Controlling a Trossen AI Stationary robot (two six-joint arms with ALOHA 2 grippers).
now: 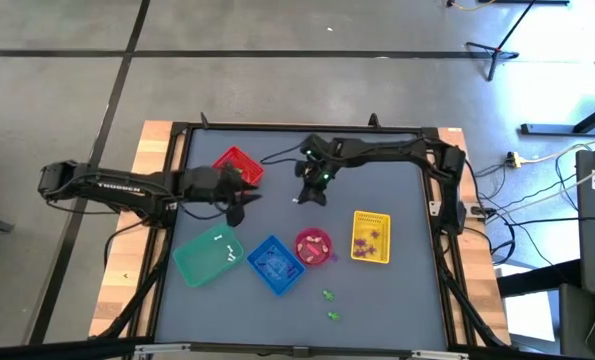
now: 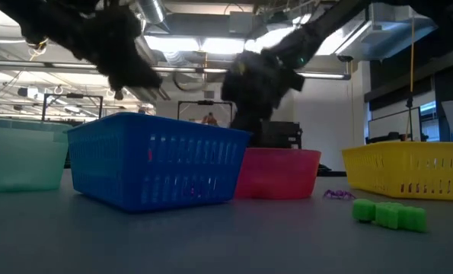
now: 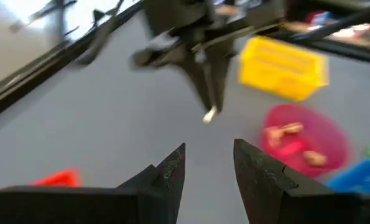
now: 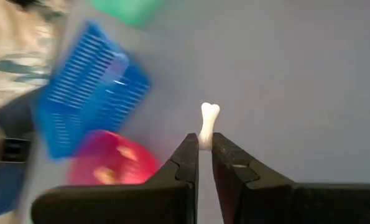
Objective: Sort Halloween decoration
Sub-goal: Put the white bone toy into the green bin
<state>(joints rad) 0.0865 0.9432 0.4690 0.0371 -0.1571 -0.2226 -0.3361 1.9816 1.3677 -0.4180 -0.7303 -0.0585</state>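
Right claw (image 4: 204, 152) pinches a white bone (image 4: 209, 122).

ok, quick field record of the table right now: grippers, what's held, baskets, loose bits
right gripper: shut on white bone trinket, above bare table behind pink bowl
left gripper: open, empty, near red basket
pink bowl: cream pieces inside
yellow basket: purple trinkets inside
teal basket: white pieces inside
blue basket: contents unclear
loose on table: green trinkets at front; a purple one between pink bowl and yellow basket
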